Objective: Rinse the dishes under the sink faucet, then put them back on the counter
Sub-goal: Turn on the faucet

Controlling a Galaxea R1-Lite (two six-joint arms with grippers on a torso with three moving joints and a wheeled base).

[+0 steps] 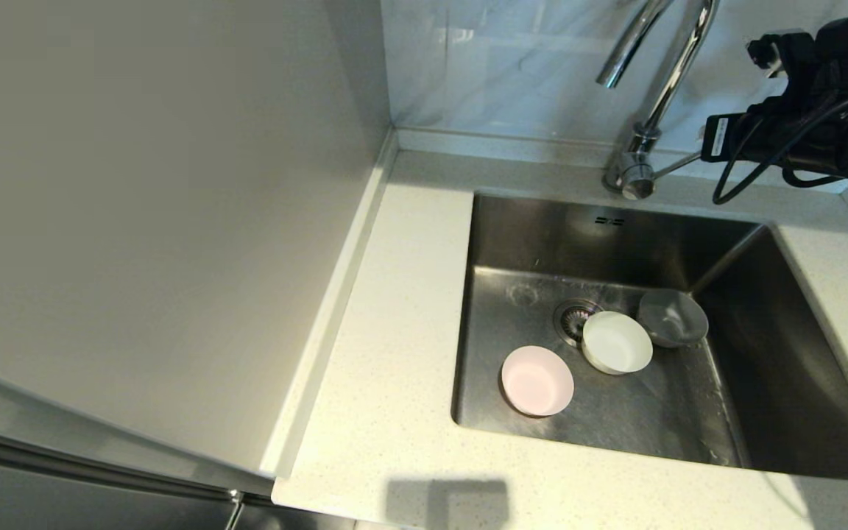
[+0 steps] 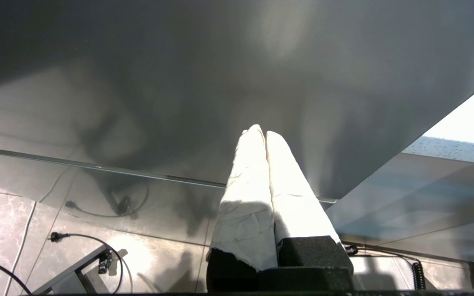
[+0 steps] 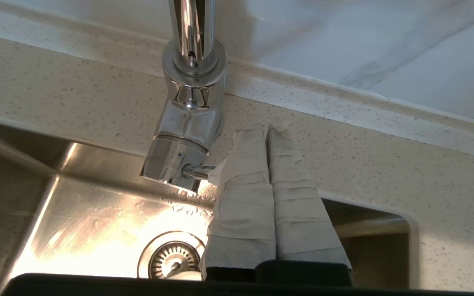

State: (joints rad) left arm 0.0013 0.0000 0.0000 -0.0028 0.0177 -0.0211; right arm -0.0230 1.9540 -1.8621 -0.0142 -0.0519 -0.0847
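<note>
Three bowls lie in the sink [image 1: 785,353]: the pale pink one [image 1: 536,380] at the front left, the white one [image 1: 616,342] beside the drain strainer [image 1: 575,318], and the light grey one [image 1: 673,317] behind it. The chrome faucet [image 1: 670,73] rises behind the basin, with no water visible. My right arm [image 1: 821,110] hovers at the back right. My right gripper [image 3: 266,129] is shut, and one finger [image 3: 243,185] lies across the faucet's thin lever [image 3: 198,172]. My left gripper [image 2: 265,131] is shut and holds nothing. It is parked low by a dark panel, outside the head view.
The speckled counter [image 1: 394,331] runs around the sink, with a raised strip along the plain beige wall panel [image 1: 159,221] on the left. A marble backsplash [image 1: 512,66] stands behind the faucet. Cables [image 2: 80,236] lie on the tiled floor below my left gripper.
</note>
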